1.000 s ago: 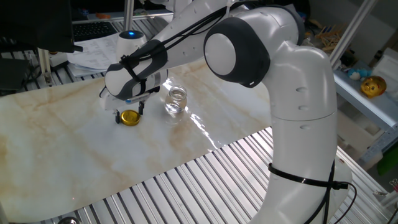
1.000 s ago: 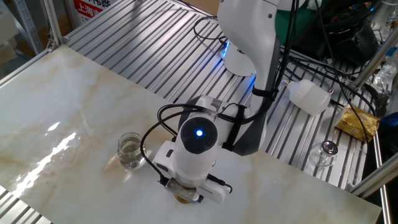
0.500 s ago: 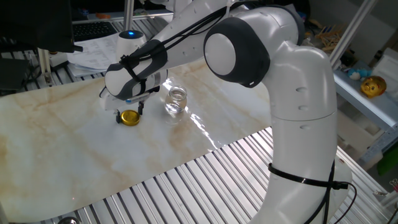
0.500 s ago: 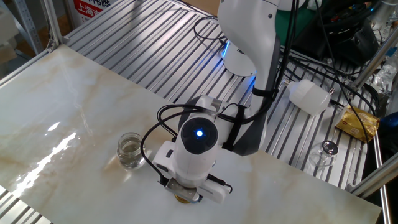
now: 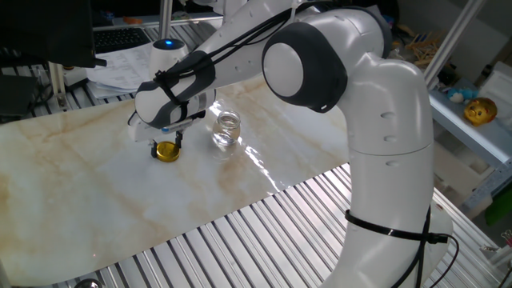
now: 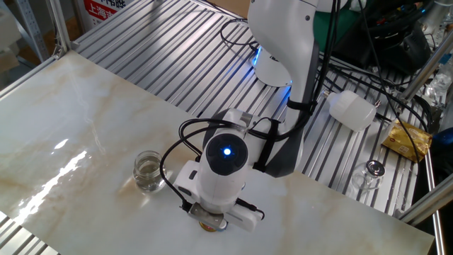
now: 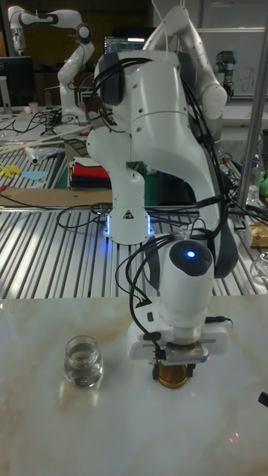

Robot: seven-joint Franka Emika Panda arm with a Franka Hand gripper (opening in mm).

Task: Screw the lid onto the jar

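Beside the empty jar (image 7: 82, 361), the tool (image 7: 175, 370) is open around the lid (image 5: 167, 151).

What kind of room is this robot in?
Probably a robotics lab. More robot arms stand in the background, the marble-look tabletop sits on a bench of metal rails, and cables and a keyboard lie around.

Gold lid (image 5: 167, 150) flat – clear jar (image 5: 227, 130) upright nr
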